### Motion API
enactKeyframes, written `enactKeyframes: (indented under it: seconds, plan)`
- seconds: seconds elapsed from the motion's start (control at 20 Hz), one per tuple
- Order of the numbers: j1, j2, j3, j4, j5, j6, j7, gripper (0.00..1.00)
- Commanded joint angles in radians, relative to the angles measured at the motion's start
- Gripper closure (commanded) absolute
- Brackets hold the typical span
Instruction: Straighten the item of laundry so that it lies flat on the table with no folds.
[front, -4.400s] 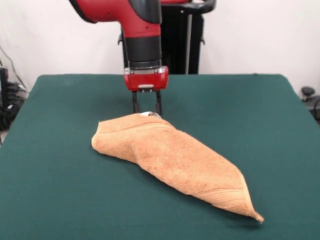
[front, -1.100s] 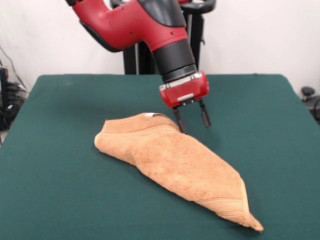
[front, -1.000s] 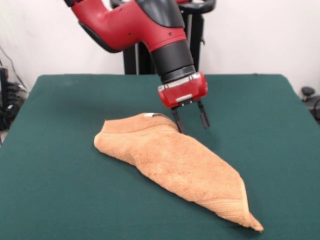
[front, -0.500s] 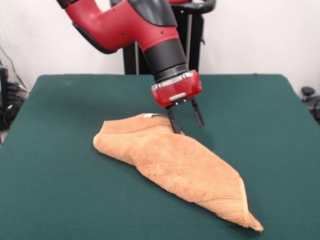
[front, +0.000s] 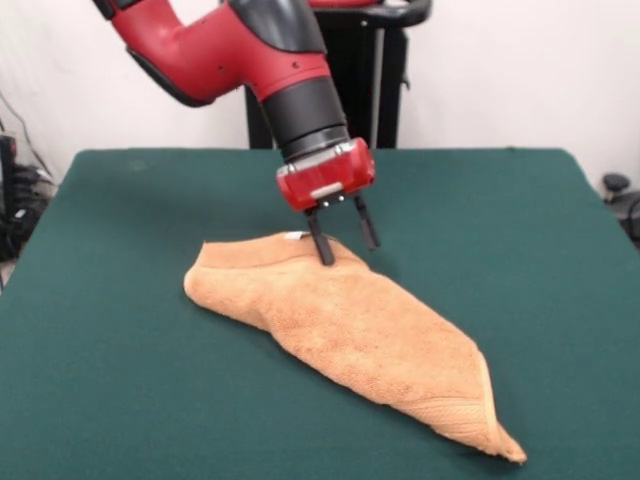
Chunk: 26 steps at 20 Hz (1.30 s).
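The orange-tan towel (front: 340, 325) lies folded on the green table (front: 120, 300), a long wedge from a rounded fold at centre left down to a point at lower right. A small white tag (front: 295, 236) shows at its far edge. My gripper (front: 347, 252) is open and tilted, at the towel's far edge. One finger (front: 321, 245) is over the cloth near the tag, and the other is just past the edge. It holds nothing.
The robot's black pedestal (front: 360, 70) stands beyond the table's far edge. The red arm (front: 230, 45) reaches in from the upper left. Cables and dark equipment (front: 12, 200) sit off the table's left side.
The gripper went right from behind the towel's far corner, then over the last second swung back left along the far edge. The towel's far edge shifted slightly. The gripper stayed open.
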Motion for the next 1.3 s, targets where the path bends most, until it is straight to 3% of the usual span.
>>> enactKeyframes:
  seconds: [0.05,0.3,0.65,0.8,1.3]
  plan:
    - [0.006,-0.001,0.074,-0.092,-0.010,0.129,0.129,0.00]
    - [0.028,0.132,0.064,-0.176,-0.053,0.096,0.122,0.00]
    - [0.141,0.134,-0.015,-0.199,-0.016,-0.018,0.155,0.00]
    - [0.227,0.125,-0.075,-0.224,0.028,-0.055,0.158,0.00]
    - [0.265,0.127,-0.071,-0.253,0.035,-0.024,0.163,0.00]
